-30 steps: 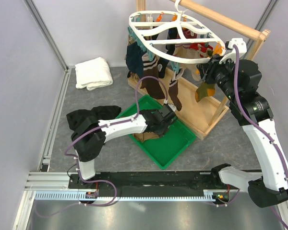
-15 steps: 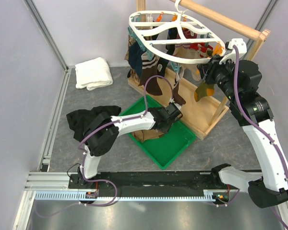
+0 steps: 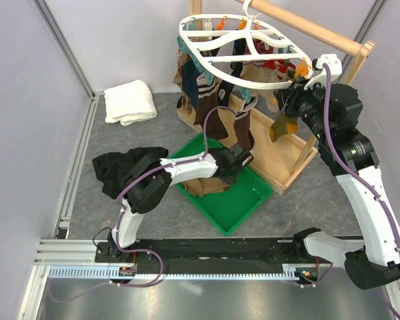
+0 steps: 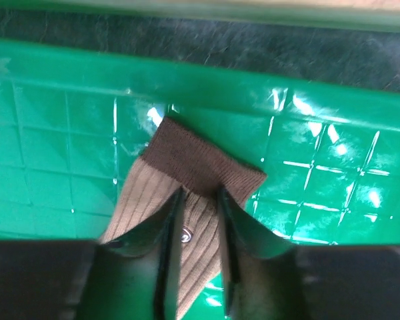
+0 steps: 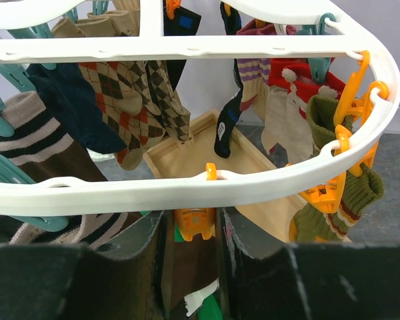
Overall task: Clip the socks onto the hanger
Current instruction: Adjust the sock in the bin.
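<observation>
A tan sock (image 4: 153, 200) with a brown cuff lies in the green tray (image 3: 243, 200). My left gripper (image 4: 200, 195) is down on it, its fingers a narrow gap apart with a flat strip of the sock between them just below the cuff. From above, that gripper (image 3: 235, 160) is at the tray's far side. The white oval hanger (image 3: 207, 63) hangs from the wooden rail with several socks (image 3: 213, 120) clipped under it. My right gripper (image 5: 193, 233) is shut on an orange clip (image 5: 195, 223) under the hanger's near rim (image 5: 120, 190).
The wooden rail stand (image 3: 283, 160) stands just behind the tray. A white towel (image 3: 130, 101) lies at the back left. A black cloth heap (image 3: 117, 167) sits by the left arm's elbow. Grey walls close in both sides.
My left gripper has shifted toward the tray's far side over the tan sock, and its jaws have narrowed. The right gripper has stayed on the orange clip.
</observation>
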Robot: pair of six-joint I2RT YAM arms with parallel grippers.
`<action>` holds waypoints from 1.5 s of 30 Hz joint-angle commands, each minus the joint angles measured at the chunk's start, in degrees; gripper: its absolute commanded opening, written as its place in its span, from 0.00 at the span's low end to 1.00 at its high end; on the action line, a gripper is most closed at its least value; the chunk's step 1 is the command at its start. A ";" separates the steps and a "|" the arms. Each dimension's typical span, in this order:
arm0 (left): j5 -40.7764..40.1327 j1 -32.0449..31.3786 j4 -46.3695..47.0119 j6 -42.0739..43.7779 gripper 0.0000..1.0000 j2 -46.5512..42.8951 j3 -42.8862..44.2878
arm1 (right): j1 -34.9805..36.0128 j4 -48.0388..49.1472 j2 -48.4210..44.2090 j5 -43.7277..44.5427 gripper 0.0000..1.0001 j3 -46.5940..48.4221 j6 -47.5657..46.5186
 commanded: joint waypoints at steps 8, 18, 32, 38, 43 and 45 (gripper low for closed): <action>1.85 -0.20 0.69 1.13 0.05 -8.22 -3.86 | 0.22 -3.32 -0.18 -1.36 0.00 -1.02 -0.47; 4.13 -0.11 2.35 -1.42 0.11 -22.37 -9.03 | 0.31 -3.41 -0.35 -1.45 0.00 -0.67 -0.38; 8.09 -0.72 10.71 -2.22 0.14 -12.73 -10.63 | 0.22 -3.94 -0.09 -1.45 0.00 -1.02 -0.21; 7.21 -0.81 10.89 -0.55 0.19 -7.89 -6.42 | 0.22 -3.76 0.44 -2.07 0.00 -1.02 -0.03; 7.12 -1.25 11.41 0.77 0.35 -6.04 -4.30 | 0.22 -3.85 0.35 -1.80 0.00 -1.02 -0.47; 6.94 -1.69 11.33 1.74 0.36 -5.25 -2.99 | 0.22 -3.85 0.53 -1.89 0.00 -1.02 -0.38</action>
